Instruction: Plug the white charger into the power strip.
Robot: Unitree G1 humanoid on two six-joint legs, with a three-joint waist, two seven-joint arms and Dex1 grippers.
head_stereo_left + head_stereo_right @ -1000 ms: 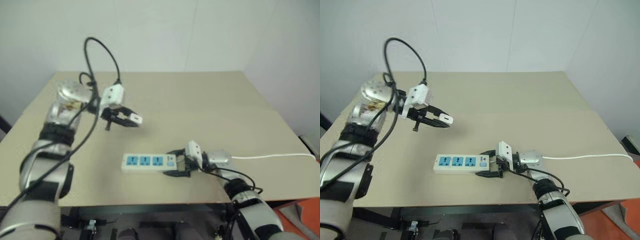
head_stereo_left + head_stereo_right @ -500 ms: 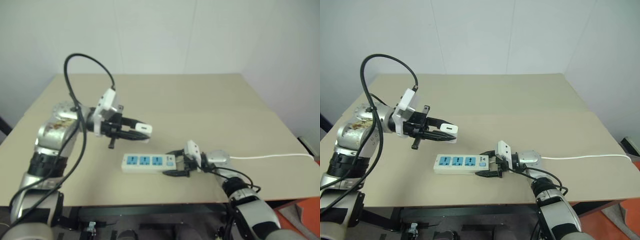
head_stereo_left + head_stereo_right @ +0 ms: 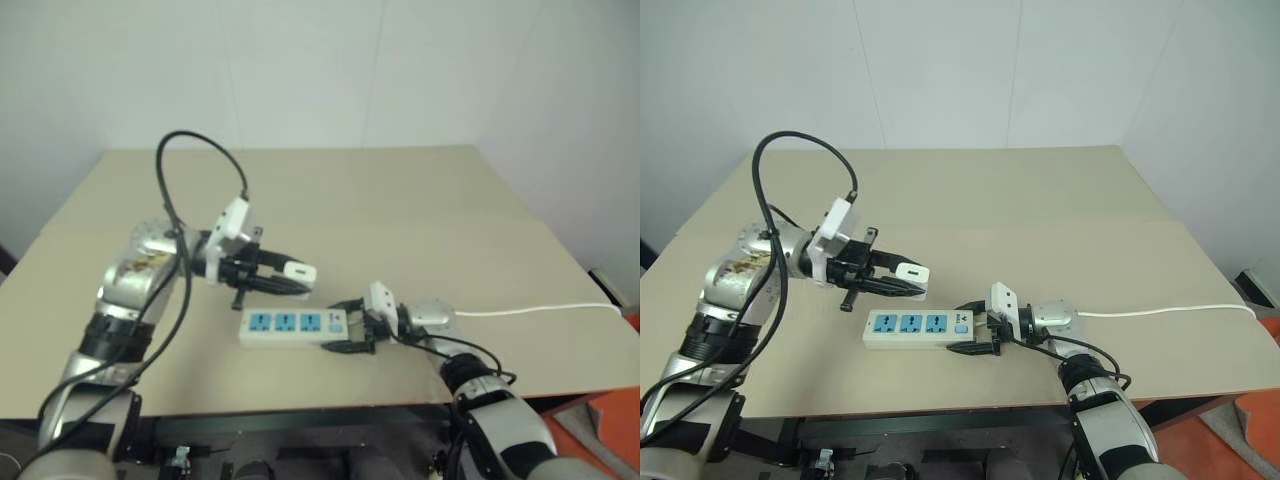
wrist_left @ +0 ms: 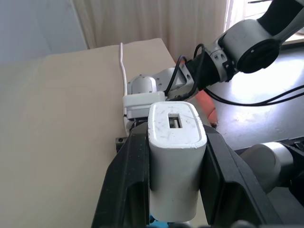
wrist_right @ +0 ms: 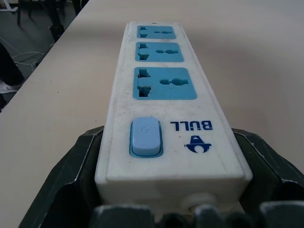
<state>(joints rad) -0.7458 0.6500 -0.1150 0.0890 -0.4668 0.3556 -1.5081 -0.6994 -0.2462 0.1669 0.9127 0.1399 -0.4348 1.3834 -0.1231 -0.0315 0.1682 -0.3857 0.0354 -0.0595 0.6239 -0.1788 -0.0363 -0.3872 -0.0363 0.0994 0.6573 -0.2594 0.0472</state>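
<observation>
The white charger [image 4: 174,156] is clamped between the black fingers of my left gripper [image 3: 908,279], which is shut on it; it hangs well above and behind the power strip's [image 3: 917,327] right sockets. The strip, a long white bar with three blue socket faces [image 5: 164,83] and a blue switch [image 5: 146,137], lies flat on the tan table [image 3: 1040,220]. My right gripper [image 3: 978,329] is shut on the strip's switch end, one finger on each side. The strip's thin white cord [image 3: 1170,312] trails away to the right.
A black cable [image 3: 790,150] loops up above my left arm. The table's front edge [image 3: 940,408] runs close below the strip, and a red-orange object [image 3: 1250,450] lies on the floor at the lower right.
My left gripper has carried the charger to the right, from over the table's left part to well above the strip. The right gripper and the strip have stayed put.
</observation>
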